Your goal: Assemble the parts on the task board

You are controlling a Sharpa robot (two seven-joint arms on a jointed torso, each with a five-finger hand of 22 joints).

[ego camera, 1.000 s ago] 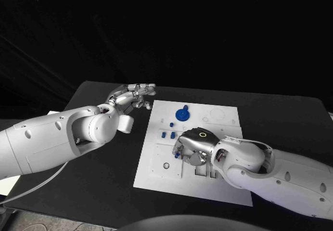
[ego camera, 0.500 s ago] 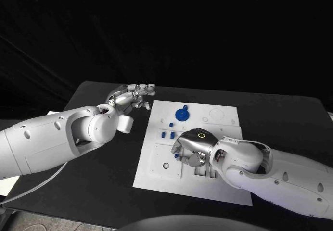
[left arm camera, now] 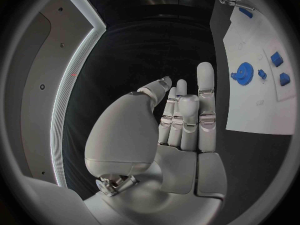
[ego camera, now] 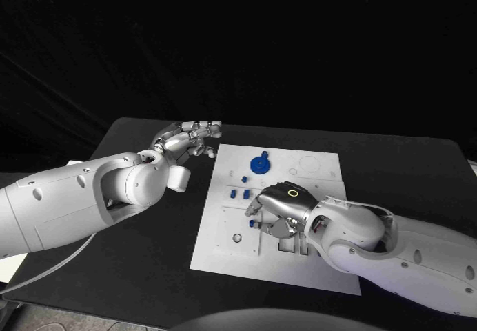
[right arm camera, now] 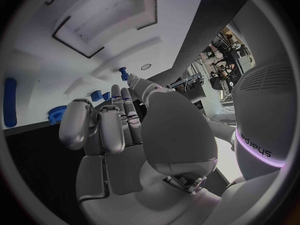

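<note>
A: Why is the right robot hand [ego camera: 276, 210] sitting over the middle of the board [ego camera: 224, 252]?

B: My guess is it is working on the small blue pieces there. Its fingers are curled down over the edge of the plate with the round hole, and a small blue part [ego camera: 251, 223] peeks out just beside them. Whether it actually pinches anything I cannot tell; the fingers hide their own tips. In the right wrist view the fingers are bent in, with a blue peg [right arm camera: 124, 73] just past them, apart from them as far as I can see.

A: And the left robot hand [ego camera: 189, 140]?

B: Parked off the board's far left corner, over the bare worktop [ego camera: 129, 276]. Fingers straight and close together, holding nothing. It looks kept clear so the right one has room.

A: Where are the other parts?

B: The blue gear [ego camera: 260, 164] stands on the board, on the far side of the right hand. Two blue blocks [ego camera: 240, 194] lie between the gear and that hand, toward the board's left edge.
</note>
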